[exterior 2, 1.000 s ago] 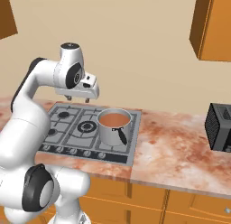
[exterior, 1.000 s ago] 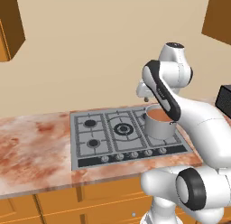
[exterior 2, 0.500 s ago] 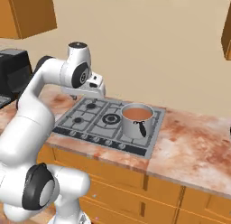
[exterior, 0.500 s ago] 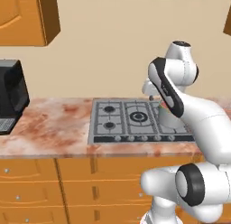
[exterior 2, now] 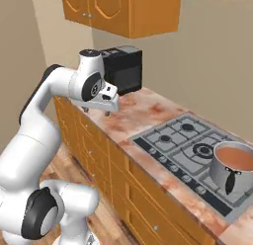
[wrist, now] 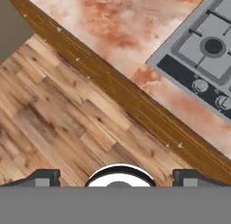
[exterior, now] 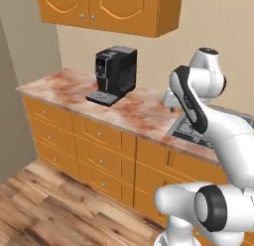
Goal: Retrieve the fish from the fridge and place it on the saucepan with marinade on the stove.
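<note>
Gripper [wrist: 115, 175] empty, jaws spread wide, finger tips far apart at the bottom of the hand view, hanging over the counter's front edge with wood floor [wrist: 54, 110] below. Saucepan [exterior 2: 231, 166] sits on the near right burner of the stove [exterior 2: 185, 140], filled with orange-brown marinade [exterior 2: 236, 157], its handle pointing toward the counter front. Fish and fridge are nowhere in these pictures — the fetch is not yet begun, by my reckoning. Judging ahead: a fish should be light, soft and likely slick, apt to bend or slip; best pinched across the thick middle of the body, not by the tail, with a firm but not crushing close. Set it down low over the pan — the liquid could splash. Counter [exterior: 124, 106] is mottled reddish stone, flat and hard, over orange wood drawers [exterior: 99, 141]. A black coffee machine [exterior: 114, 74] stands near the wall under the upper cabinets [exterior: 109, 9]. Plain beige walls.
</note>
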